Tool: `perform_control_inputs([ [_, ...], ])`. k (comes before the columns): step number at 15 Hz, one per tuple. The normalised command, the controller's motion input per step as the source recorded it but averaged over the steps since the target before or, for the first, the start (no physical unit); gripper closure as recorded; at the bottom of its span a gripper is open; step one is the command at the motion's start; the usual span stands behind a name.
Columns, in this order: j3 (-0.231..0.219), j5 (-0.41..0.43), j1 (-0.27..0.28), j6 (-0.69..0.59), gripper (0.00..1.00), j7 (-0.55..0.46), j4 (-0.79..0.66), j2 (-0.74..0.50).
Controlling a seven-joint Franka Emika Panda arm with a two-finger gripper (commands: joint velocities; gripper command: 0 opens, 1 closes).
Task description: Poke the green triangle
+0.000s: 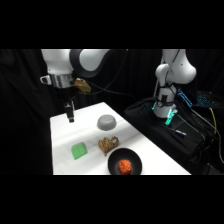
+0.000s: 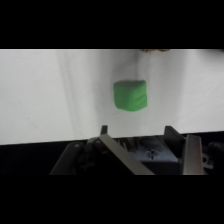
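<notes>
The green triangle [image 1: 79, 150] is a small bright green flat block lying on the white table [image 1: 62, 135], near its front left. My gripper [image 1: 70, 117] hangs over the table's far left corner, well behind the block and apart from it. In the wrist view the green triangle [image 2: 130, 95] lies a little beyond the gripper [image 2: 137, 131], whose two fingertips stand apart with nothing between them.
A grey dome [image 1: 106, 122] sits mid-table. A brown lumpy object [image 1: 108, 145] lies to the right of the green block, and its edge [image 2: 155, 50] shows at the wrist view's top. A black bowl [image 1: 136, 155] holding a red-orange thing stands at the front right. Cables and gear lie right of the table.
</notes>
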Motion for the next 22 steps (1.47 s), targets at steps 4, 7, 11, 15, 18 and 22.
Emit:
perform_control_inputs([
  [4, 0.017, -0.02, -0.043, -0.21, 0.83, 0.03, 0.5, 0.33],
  [7, 0.043, -0.005, -0.025, -0.1, 1.0, 0.01, 0.29, 0.25],
  [11, 0.068, 0.027, -0.033, 0.01, 0.95, -0.03, 0.19, 0.23],
  [15, 0.107, 0.102, -0.058, 0.1, 0.97, -0.09, 0.2, 0.26],
  [18, 0.087, 0.098, -0.048, 0.15, 0.97, -0.1, 0.28, 0.3],
  [22, 0.074, 0.108, -0.074, 0.11, 0.96, -0.11, 0.36, 0.32],
])
